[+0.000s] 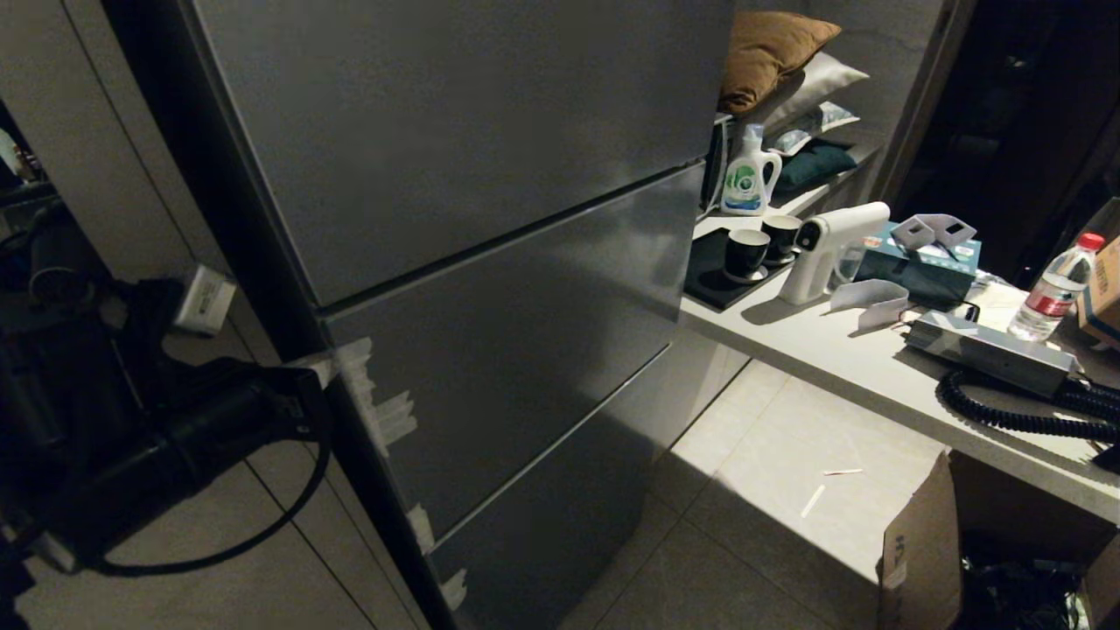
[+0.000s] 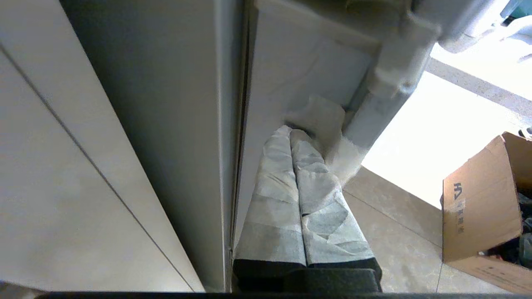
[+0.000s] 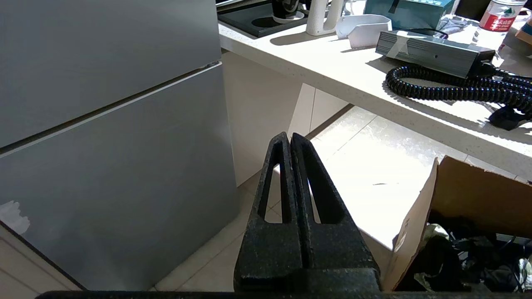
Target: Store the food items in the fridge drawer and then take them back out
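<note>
Three grey steel door panels [image 1: 490, 289] are covering the front of the fridge, all shut, so the fridge drawer and the food items are sitting out of sight; where they are lying relative to either set of jaws, and which way they are pointing, cannot be told.

The left gripper [image 2: 291, 133] is reaching in at the fridge's left front edge. Its two tape-wrapped fingers [image 2: 274, 199] are almost closed, with their tips lying against the side edge of a panel, pinching a tab of white tape [image 2: 320, 120] stuck there. In the head view the left arm [image 1: 175, 437] is showing as a dark shape beside that same corner.

The right gripper [image 3: 289, 139] is hanging over the floor [image 3: 365, 166] in front of the fridge, jaws closed and empty, near the open cardboard box [image 3: 457, 195] and beside the counter's [image 3: 374, 83] front edge.
</note>
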Robot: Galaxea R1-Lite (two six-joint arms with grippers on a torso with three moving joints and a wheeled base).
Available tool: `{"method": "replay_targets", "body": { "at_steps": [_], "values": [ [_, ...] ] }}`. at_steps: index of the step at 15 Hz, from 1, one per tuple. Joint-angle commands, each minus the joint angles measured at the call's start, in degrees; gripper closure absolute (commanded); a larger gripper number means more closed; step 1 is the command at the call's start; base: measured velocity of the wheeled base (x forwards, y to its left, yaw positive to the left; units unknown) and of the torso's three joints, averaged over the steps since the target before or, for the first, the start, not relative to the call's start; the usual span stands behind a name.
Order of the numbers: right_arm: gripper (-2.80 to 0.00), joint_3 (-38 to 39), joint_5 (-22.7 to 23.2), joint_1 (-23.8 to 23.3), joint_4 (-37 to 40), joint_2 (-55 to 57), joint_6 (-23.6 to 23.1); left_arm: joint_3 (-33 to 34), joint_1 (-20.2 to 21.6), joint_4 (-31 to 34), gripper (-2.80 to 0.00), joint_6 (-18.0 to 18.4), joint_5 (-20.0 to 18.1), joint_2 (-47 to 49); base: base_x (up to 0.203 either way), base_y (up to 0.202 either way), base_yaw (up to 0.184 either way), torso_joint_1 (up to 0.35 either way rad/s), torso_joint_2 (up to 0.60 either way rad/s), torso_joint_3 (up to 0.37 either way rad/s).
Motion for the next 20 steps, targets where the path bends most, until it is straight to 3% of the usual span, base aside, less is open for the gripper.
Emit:
{"method": "replay_targets", "body": {
  "at_steps": [1, 14, 17, 20],
  "values": [
    [0.0, 1.8, 0.0, 0.0, -0.1, 0.0, 0.0, 0.5, -1.4, -0.2, 0.0, -0.1, -0.2, -1.0, 0.0, 0.0, 0.0, 0.0, 0.0, 0.0],
    [0.0, 1.8, 0.0, 0.0, -0.1, 0.0, 0.0, 5.7, -9.7, -0.1, 0.0, -1.3, -0.4, -5.0, 0.0, 0.0, 0.0, 0.0, 0.0, 0.0],
    [0.0, 1.8, 0.0, 0.0, -0.1, 0.1, 0.0, 7.2, -13.6, 0.0, 0.0, -2.3, -0.3, -7.0, 0.0, 0.0, 0.0, 0.0, 0.0, 0.0],
    [0.0, 1.8, 0.0, 0.0, -0.1, 0.0, 0.0, 7.1, -20.3, 0.2, 0.0, -4.5, 0.6, -7.6, 0.0, 0.0, 0.0, 0.0, 0.0, 0.0]
  ]
}}
